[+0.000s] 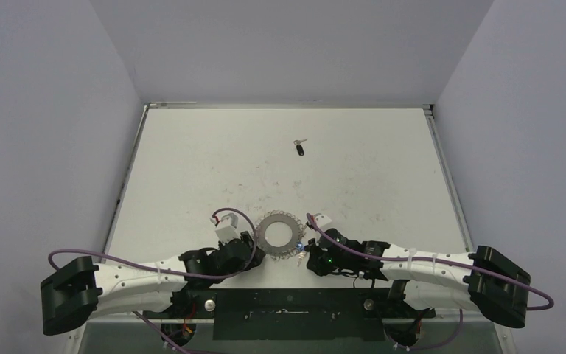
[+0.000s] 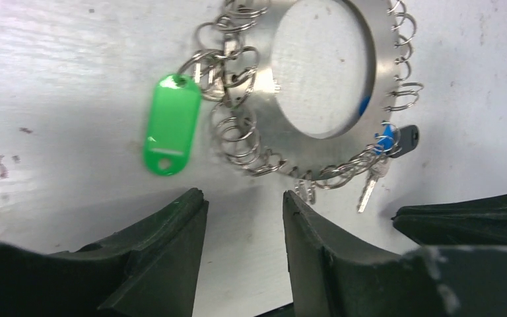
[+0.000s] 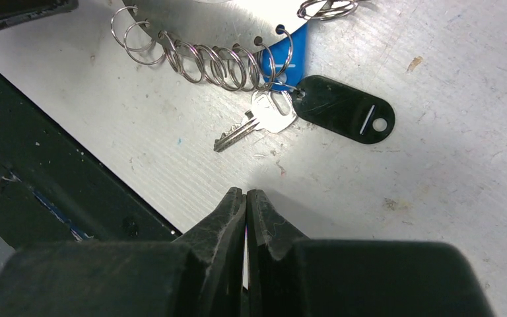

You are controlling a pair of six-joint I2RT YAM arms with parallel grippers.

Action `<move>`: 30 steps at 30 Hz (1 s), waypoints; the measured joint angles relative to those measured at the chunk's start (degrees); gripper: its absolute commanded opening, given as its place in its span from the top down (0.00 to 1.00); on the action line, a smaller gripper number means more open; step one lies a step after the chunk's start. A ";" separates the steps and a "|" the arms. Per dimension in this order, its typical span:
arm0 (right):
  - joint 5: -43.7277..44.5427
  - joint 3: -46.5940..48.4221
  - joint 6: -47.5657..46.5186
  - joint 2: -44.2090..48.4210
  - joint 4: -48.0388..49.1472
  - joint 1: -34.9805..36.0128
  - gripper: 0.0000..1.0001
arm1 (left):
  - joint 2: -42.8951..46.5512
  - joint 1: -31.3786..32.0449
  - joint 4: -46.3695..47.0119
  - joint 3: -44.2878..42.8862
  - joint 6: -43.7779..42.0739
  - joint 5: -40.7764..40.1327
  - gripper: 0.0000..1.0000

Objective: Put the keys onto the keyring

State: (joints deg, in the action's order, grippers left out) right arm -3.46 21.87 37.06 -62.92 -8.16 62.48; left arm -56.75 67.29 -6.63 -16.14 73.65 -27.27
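Note:
The keyring lies flat between my two grippers near the table's front edge. In the left wrist view its metal rim carries several wire loops. One silver key with a black head tag lies at the ring's rim, its loop among the ring's loops; it also shows in the left wrist view. A second black-headed key lies alone far back on the table. My left gripper is open and empty just short of the ring. My right gripper is shut and empty, close to the key.
A green tag with small keys hangs from the ring's left side. A blue tag sits on the ring by the black tag. The black base bar runs along the near edge. Walls enclose the white table.

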 measured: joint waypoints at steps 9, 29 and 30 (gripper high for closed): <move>0.00 0.59 -0.24 -2.16 0.22 0.26 0.93 | 6.49 -0.39 1.81 4.87 -2.38 2.69 0.65; 0.28 0.79 -0.22 -2.67 0.22 0.37 0.89 | -9.55 -0.37 14.21 0.68 1.90 6.75 0.82; 0.28 0.81 -0.22 -2.67 0.22 0.42 0.89 | -9.51 -0.39 14.36 0.96 2.45 6.64 0.82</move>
State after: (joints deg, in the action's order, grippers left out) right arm -3.18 22.68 36.84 -65.58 -7.94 62.89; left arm -66.26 66.89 7.73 -15.18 76.09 -20.62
